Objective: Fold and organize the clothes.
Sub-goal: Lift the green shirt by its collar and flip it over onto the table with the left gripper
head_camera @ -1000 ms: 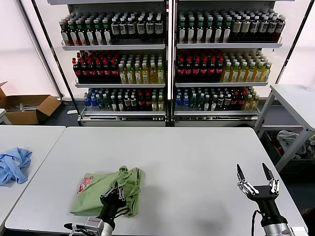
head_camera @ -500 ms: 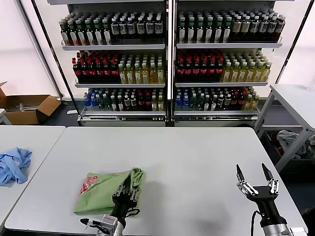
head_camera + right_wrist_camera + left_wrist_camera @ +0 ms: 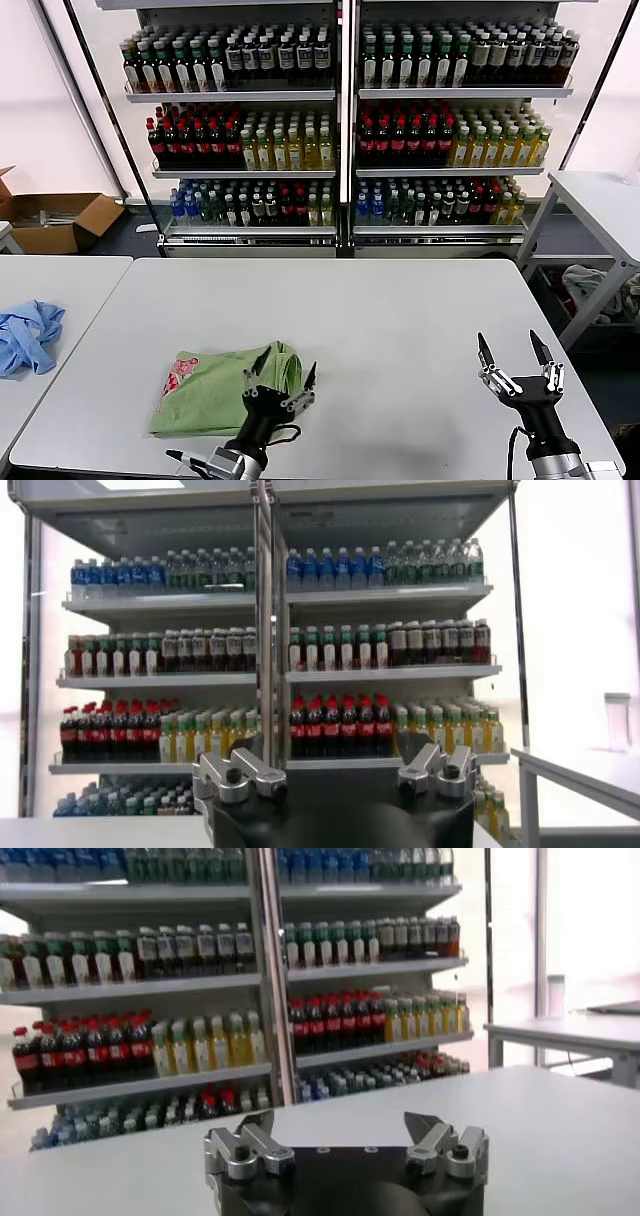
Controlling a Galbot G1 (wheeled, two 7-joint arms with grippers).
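The green T-shirt (image 3: 218,388) is lying in a folded bundle on the white table (image 3: 390,330), near the front edge on the robot's left side, with its red and pink print (image 3: 176,376) showing at the bundle's left end. The left gripper (image 3: 283,371) is hovering right at the shirt's right edge, fingers spread wide and pointing forward, and it is gripping nothing; one dark fingertip (image 3: 260,360) is showing against the green cloth while the other is standing over bare tabletop just beside the fold. From the left wrist camera the same gripper (image 3: 345,1116) is looking out over the flat table toward the shelves, jaws apart, nothing between them.

Over on the right side, the right gripper (image 3: 514,349) is waiting well apart from the shirt, near the table's front right corner, its two pointed fingers open and aimed forward, holding nothing. The right wrist camera is showing that gripper (image 3: 336,752) the same way, jaws apart, facing the drinks.

Behind the table, the shelves (image 3: 340,95) are standing packed with rows of bottles (image 3: 410,140) in dark, red, yellow and blue. On a second table (image 3: 70,275) to the robot's left, a light blue garment (image 3: 28,333) is lying crumpled, and a cardboard box (image 3: 55,220) is sitting open on the floor beyond it.
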